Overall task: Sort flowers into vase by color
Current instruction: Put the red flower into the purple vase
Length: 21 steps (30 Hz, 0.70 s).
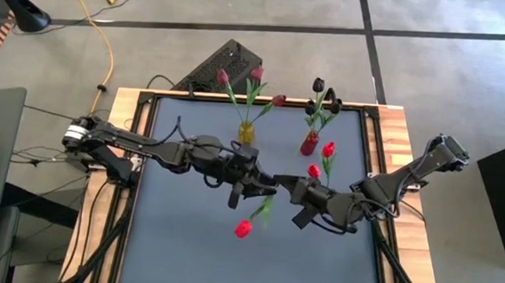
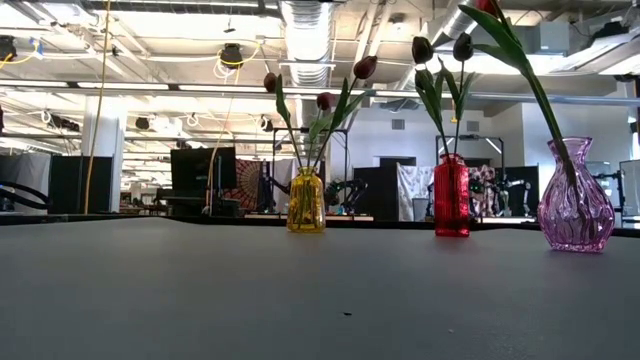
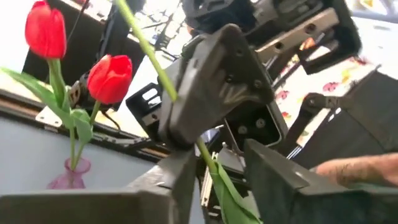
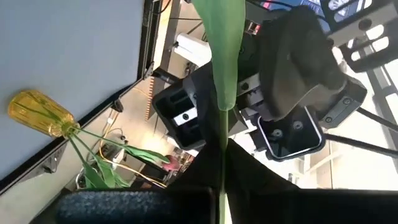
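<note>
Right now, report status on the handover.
Right pincer shut on the red tulip's stem, mid-table. Left pincer open beside it, letting go. Head hangs low. Two vases behind, a third under the right arm, path clear.

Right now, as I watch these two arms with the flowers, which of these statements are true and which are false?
1. The yellow vase holds maroon-pink tulips. True.
2. The red vase holds red flowers. False: its tulip heads are black.
3. The right claw is shut on the stem of a red tulip. True.
4. Only two vases stand on the table. False: there is a third, the purple vase.
</note>
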### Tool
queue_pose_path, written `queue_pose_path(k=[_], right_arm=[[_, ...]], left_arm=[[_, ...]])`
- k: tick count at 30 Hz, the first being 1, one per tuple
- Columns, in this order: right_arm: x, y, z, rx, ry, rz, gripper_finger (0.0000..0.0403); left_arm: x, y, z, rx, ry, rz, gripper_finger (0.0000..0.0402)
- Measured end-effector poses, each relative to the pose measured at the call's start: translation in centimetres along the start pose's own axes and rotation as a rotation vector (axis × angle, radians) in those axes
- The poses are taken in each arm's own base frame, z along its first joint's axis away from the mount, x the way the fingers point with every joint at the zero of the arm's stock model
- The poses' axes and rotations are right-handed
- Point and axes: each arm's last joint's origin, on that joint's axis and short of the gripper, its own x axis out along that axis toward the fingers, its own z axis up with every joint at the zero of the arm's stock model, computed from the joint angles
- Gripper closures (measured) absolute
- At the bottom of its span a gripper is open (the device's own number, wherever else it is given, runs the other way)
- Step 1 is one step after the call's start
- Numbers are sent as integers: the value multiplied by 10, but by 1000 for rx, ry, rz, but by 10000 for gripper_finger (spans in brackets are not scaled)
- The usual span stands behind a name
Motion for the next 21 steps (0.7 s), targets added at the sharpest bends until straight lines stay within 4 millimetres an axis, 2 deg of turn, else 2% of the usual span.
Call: queue_pose_path(k=[5, 10, 15, 21], right_arm=[[-6, -5, -8, 52, -18, -23, 376], [-26, -18, -33, 320, -185, -94, 374], [-56, -32, -82, 700, -335, -188, 374], [-100, -31, -146, 1169, -409, -257, 376]], left_arm=[[-11, -2, 13, 111, -11, -10, 221], [-29, -2, 29, 234, -57, 114, 197], [-46, -4, 36, 339, -73, 313, 195], [-51, -1, 33, 356, -26, 389, 195]])
